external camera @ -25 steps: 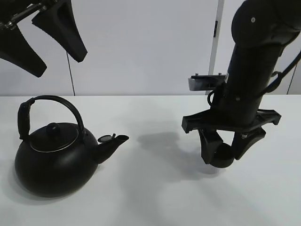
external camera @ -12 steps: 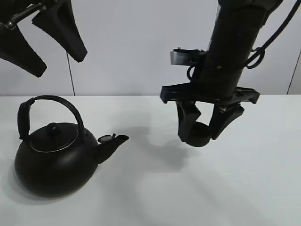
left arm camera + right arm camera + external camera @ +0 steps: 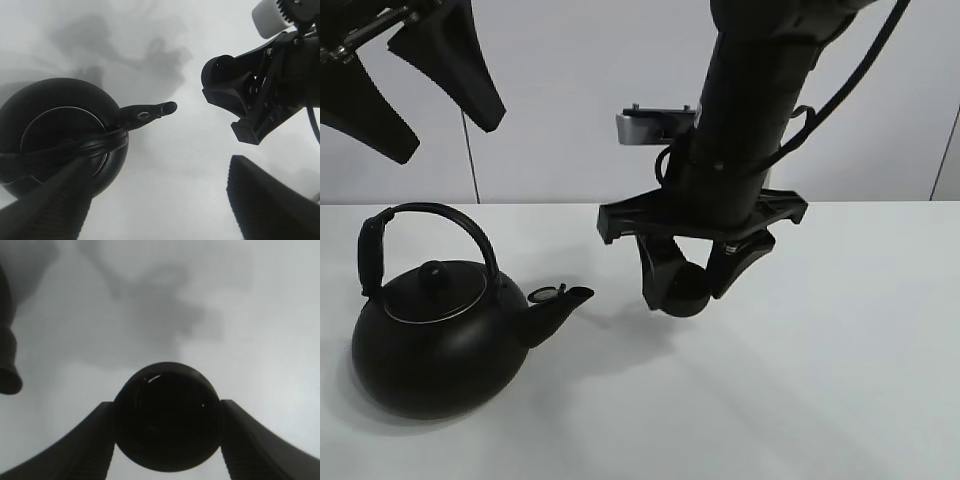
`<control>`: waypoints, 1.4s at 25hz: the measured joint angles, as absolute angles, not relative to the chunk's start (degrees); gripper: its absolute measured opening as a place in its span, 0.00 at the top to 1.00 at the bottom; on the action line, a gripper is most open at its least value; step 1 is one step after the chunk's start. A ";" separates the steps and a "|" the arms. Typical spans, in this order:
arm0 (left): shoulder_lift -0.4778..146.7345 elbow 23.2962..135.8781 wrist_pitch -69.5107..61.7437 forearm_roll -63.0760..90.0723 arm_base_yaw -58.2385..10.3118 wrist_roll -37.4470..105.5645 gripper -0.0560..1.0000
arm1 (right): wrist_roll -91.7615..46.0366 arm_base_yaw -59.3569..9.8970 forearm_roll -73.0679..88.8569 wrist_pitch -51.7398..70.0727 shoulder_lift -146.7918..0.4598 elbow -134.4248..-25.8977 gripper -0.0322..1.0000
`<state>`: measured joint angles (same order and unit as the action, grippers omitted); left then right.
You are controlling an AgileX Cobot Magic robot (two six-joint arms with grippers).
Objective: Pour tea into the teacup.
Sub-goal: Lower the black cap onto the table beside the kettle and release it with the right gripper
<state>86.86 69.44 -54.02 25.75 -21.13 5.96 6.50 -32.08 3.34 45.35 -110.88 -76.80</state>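
My right gripper [image 3: 688,283] is shut on the small matte-black teacup [image 3: 686,291] and holds it upright above the white table, a short way right of the kettle's spout [image 3: 563,298]. In the right wrist view the teacup [image 3: 166,416] sits between the two fingers, with the spout tip [image 3: 9,375] at the frame edge. The large black kettle [image 3: 432,330] with arched handle stands at the left. My left gripper [image 3: 412,75] hangs open and empty high above the kettle. The left wrist view shows the kettle [image 3: 60,135] and the held teacup [image 3: 220,75].
The white table [image 3: 800,400] runs to a white back wall. The right arm's shadow lies on the table under the cup.
My right gripper has carried the teacup up off the table and to the left, from the right side to close beside the kettle's spout. The left gripper and kettle have not moved.
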 joint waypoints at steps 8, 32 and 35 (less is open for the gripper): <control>86.86 69.44 -54.02 25.75 -21.13 5.96 0.43 | 7.52 -32.08 2.96 45.25 -117.76 -76.80 0.58; 86.86 69.44 -54.02 25.75 -21.13 5.96 0.43 | 7.69 -32.08 4.30 44.84 -119.17 -76.99 0.52; 86.86 69.44 -54.02 25.75 -21.13 5.96 0.43 | 7.69 -32.08 4.30 45.07 -119.17 -76.99 0.52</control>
